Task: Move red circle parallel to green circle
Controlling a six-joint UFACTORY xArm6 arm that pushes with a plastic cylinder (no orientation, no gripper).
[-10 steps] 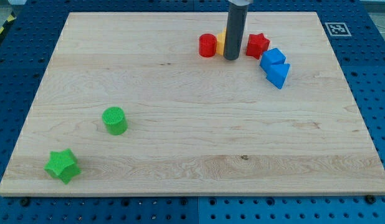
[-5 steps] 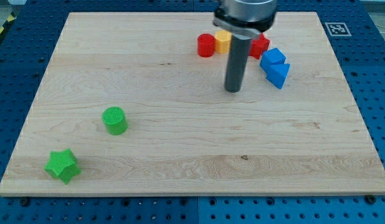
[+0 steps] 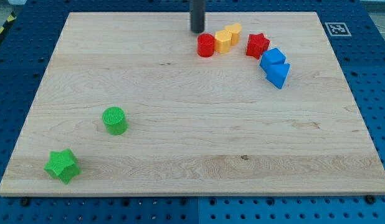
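The red circle [image 3: 206,45] stands near the view's top, right of centre, touching a yellow block [image 3: 223,42] on its right. The green circle [image 3: 114,120] stands far off at the lower left. My tip [image 3: 197,30] is on the board just above and slightly left of the red circle, a small gap away from it. The rod rises straight out of the view's top.
A second yellow block [image 3: 234,32] sits behind the first. A red star [image 3: 257,45] and two blue blocks [image 3: 273,59] [image 3: 279,74] lie to the right. A green star [image 3: 61,165] lies at the lower left corner. The wooden board [image 3: 192,155] ends near all view edges.
My tip has moved from below the yellow blocks up and left to just above the red circle. The blocks have not visibly moved.
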